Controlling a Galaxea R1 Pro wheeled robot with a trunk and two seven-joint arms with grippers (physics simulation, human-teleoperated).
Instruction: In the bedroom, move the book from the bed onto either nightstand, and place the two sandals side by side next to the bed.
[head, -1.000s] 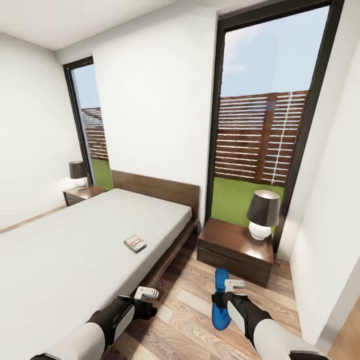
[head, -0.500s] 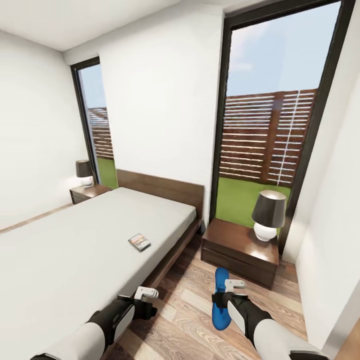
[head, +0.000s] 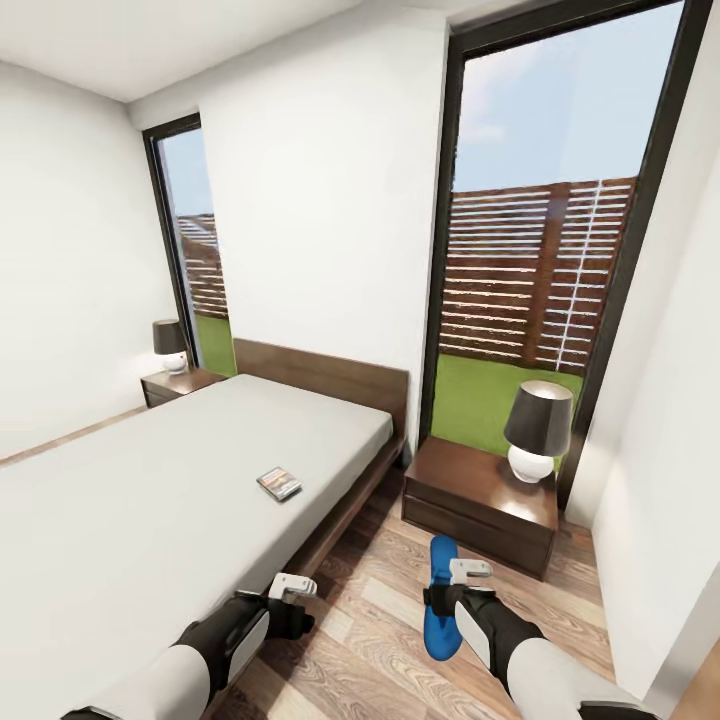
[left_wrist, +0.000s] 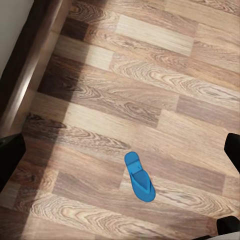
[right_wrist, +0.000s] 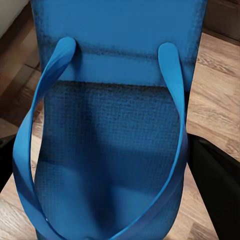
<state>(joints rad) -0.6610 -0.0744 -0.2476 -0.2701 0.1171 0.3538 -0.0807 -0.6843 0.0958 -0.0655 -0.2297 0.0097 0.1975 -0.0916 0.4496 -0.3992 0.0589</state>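
The book (head: 279, 484) lies flat on the pale mattress of the bed (head: 150, 500), near its right edge. One blue sandal (head: 437, 600) hangs over the floor in my right gripper (head: 462, 572), which is shut on it; the right wrist view looks straight onto its sole and straps (right_wrist: 115, 125). The other sandal (left_wrist: 139, 177) lies alone on the wood floor in the left wrist view, below my open left gripper (left_wrist: 120, 150). That left gripper (head: 292, 585) hovers beside the bed's wooden side rail. A nightstand (head: 480, 495) stands right of the headboard, just beyond the held sandal.
A dark-shaded lamp (head: 536, 428) occupies the right half of the near nightstand's top. A second nightstand (head: 178, 383) with a lamp stands beyond the bed. A white wall (head: 660, 500) runs close on the right, leaving a narrow strip of plank floor (head: 370, 600) beside the bed.
The whole head view shifted slightly a second ago as the camera moved. Both arms, the held sandal and the book have kept their places.
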